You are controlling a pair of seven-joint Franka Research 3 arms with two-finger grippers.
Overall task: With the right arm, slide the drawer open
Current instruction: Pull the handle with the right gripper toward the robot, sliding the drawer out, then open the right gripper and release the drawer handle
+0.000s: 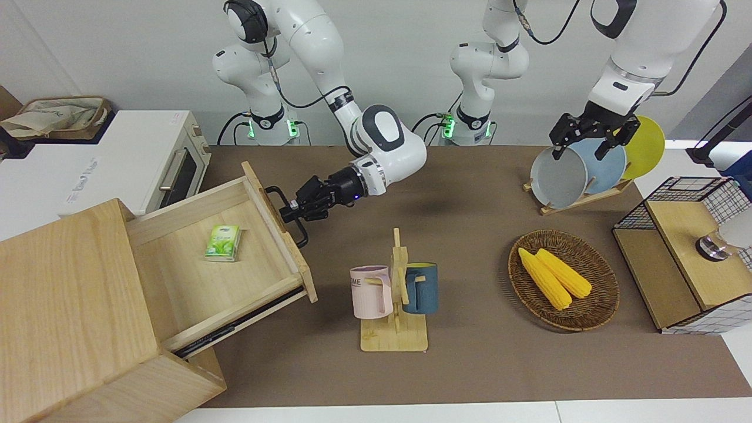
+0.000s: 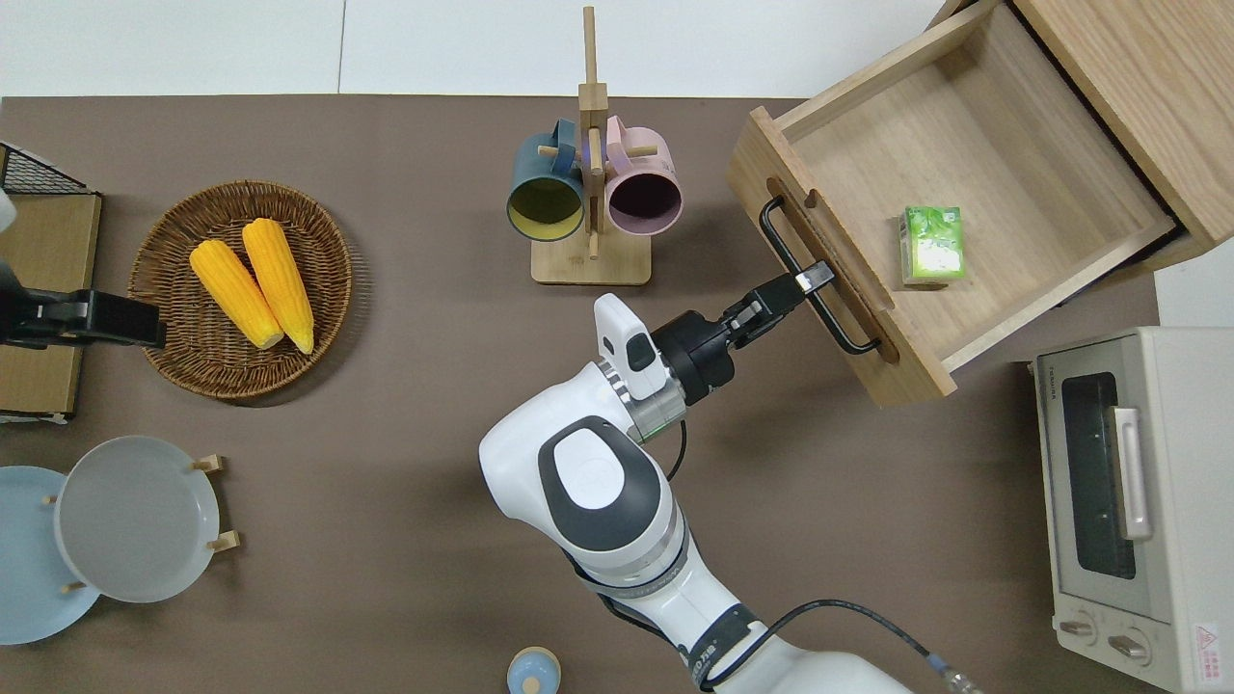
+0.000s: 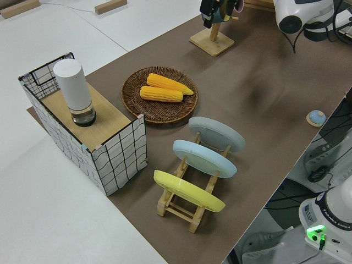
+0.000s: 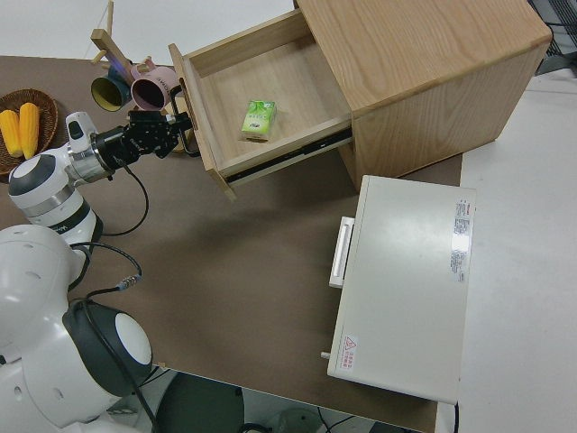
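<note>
Drawer [image 1: 235,258] sits pulled well out of the pale wood cabinet [image 1: 64,317] at the right arm's end of the surface [image 1: 470,194], its front panel angled toward the mug rack. Inside, on the drawer floor, lies a small green tissue pack [image 2: 932,245], roughly mid-floor, apart from all walls. Black slide rail shows under the drawer's side in the front view.

Right gripper [image 2: 810,280] is at the black bar handle [image 2: 815,280] on the drawer front, w/ fingers clamped on the bar at about its middle. Right arm [image 2: 617,453] reaches across the brown surface from the robots' edge, wrist approx. level w/ the handle; blue light shows at the wrist in the front view.

White toaster oven [image 2: 1128,501] stands beside the cabinet, nearer the robots, door closed. Wooden mug rack [image 1: 396,294] holds a pink mug [image 1: 371,292] and a dark blue mug [image 1: 421,287], just beside the drawer's front corner but not touching. Wicker basket [image 1: 599,305] w/ two corn cobs [image 1: 552,276] lies toward the left arm's end. Plate rack there carries grey plate [image 3: 216,133], blue plate [image 3: 204,158] and yellow plate [image 3: 188,190].

Left arm is parked; left gripper [image 1: 590,141] fingers apart.
</note>
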